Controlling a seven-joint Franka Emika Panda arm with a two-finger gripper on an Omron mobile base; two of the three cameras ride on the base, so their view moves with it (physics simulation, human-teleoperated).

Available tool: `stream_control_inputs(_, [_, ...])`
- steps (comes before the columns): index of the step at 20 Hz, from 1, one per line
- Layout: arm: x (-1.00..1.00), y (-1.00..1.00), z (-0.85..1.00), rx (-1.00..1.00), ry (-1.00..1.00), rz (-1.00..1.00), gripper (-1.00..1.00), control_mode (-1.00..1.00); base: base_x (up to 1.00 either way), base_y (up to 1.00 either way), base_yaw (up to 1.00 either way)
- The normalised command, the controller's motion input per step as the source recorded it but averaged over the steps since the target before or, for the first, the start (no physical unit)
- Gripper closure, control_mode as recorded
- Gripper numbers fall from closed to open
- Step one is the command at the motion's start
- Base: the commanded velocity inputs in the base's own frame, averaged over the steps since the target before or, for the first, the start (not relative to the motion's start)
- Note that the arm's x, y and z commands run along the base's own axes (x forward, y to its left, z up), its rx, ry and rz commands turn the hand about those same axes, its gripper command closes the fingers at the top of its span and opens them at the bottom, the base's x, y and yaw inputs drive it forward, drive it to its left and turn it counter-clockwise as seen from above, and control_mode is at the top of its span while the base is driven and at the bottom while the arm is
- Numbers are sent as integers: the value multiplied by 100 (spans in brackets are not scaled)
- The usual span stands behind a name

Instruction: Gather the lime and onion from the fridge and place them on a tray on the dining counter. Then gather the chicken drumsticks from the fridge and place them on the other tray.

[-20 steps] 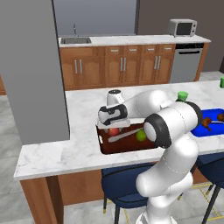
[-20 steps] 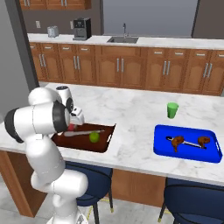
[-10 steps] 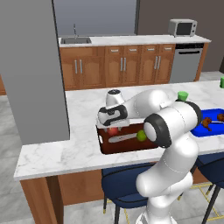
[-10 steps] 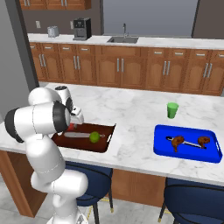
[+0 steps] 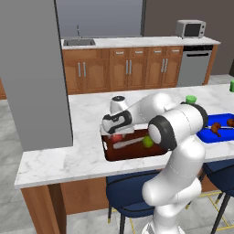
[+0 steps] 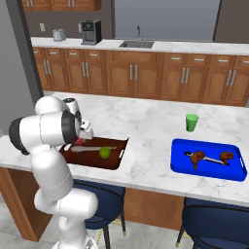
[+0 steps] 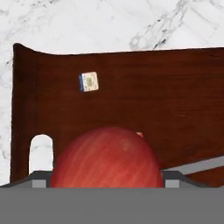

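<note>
Red onion (image 7: 107,158): I see it on the brown tray (image 7: 153,87), between my fingertips.
Gripper (image 7: 107,181): jaws spread wide; gripping it? Cannot tell.

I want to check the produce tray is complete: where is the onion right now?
The onion sits in the dark brown tray at the arm's end, between the open pincer fingertips, left of the lime.
</note>
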Motion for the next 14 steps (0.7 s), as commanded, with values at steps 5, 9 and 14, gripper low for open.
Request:
stream_control_inputs(5, [-17, 2, -32, 0, -4, 0, -100, -100, 0, 0, 0])
stream_control_inputs(9, [-33, 0, -20, 0, -5, 0, -100, -100, 0, 0, 0])
stream_control_inputs(14, [-26, 0, -1, 0, -9, 0, -100, -100, 0, 0, 0])
